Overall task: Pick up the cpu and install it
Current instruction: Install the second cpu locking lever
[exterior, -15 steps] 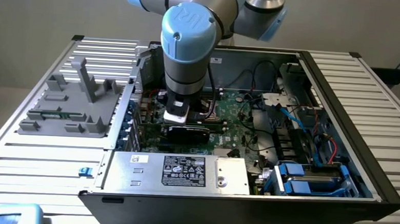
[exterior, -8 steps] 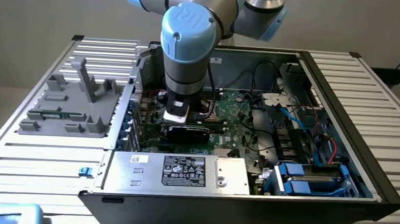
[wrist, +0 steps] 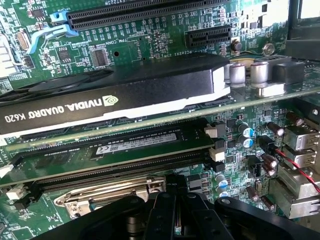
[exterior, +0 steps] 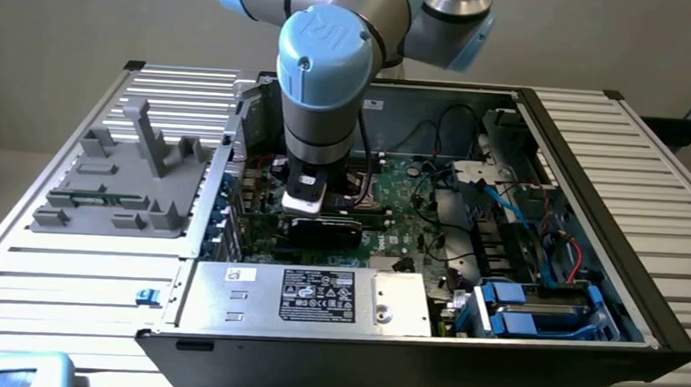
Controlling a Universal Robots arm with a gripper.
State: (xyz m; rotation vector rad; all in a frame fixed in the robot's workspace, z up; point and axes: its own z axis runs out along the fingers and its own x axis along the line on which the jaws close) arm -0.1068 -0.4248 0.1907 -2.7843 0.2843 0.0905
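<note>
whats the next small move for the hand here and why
Probably a slight straight lift. The hand is shut and sits low by the socket's metal frame, with the memory stick and graphics card close beside it. I cannot tell whether it holds the cpu.

Grey arm (exterior: 320,112), light-blue joint caps, black tool (wrist: 172,215)

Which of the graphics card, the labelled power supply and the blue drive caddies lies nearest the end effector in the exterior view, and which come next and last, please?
Measured from the end effector:
1. Graphics card, directly below it on the board.
2. Power supply, along the case wall nearest the camera.
3. Blue drive caddies, in the case corner at the exterior view's right.
</note>
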